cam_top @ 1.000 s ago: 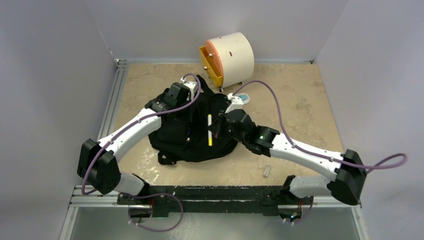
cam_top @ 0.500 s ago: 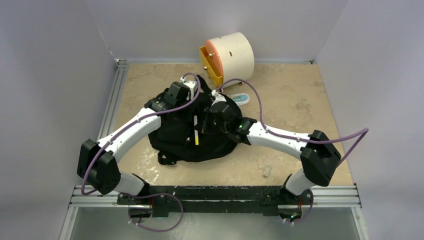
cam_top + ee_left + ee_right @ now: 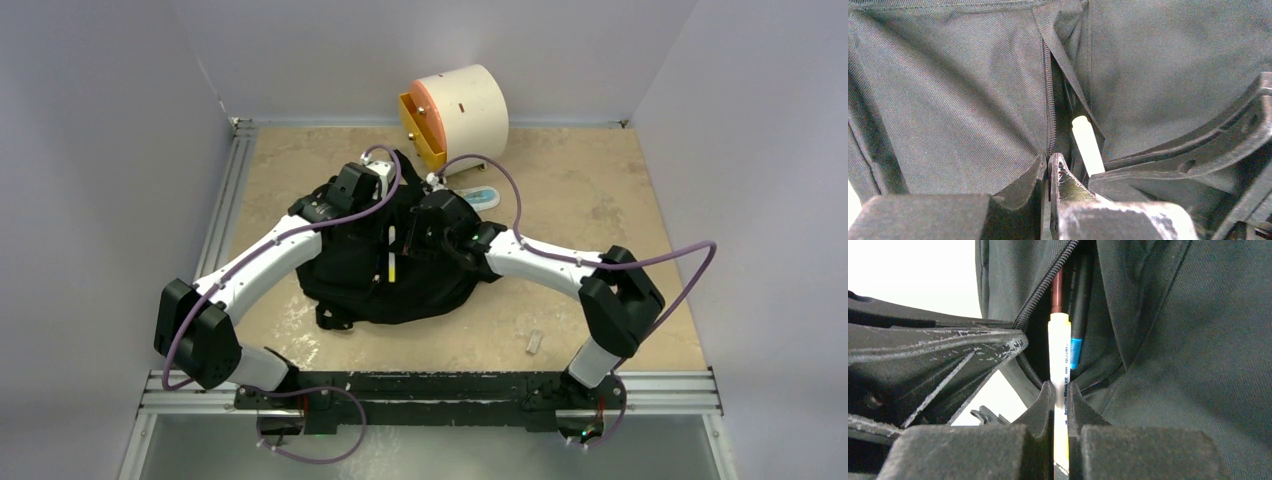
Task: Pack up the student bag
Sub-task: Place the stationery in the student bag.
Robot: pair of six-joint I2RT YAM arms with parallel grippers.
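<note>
Tan bench [image 3: 600, 200] between grey walls, bag [image 3: 345, 275] flat at its centre. Within the last second, right hand [image 3: 1060, 390] swung left from the bag's right side to the unzipped pocket. Pen [image 3: 1059, 355] now pointed into the slot beside other pens [image 3: 1077, 315], so insertion judged near. Right hand clamped tight on pen. Left hand [image 3: 1049, 162] pinched closed, apparently on the bag's zip edge.

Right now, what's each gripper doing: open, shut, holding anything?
Left gripper: shut, pinching the student bag at its zipper edge.
Right gripper: shut on a white and yellow pen pointing into the bag's opening.
</note>
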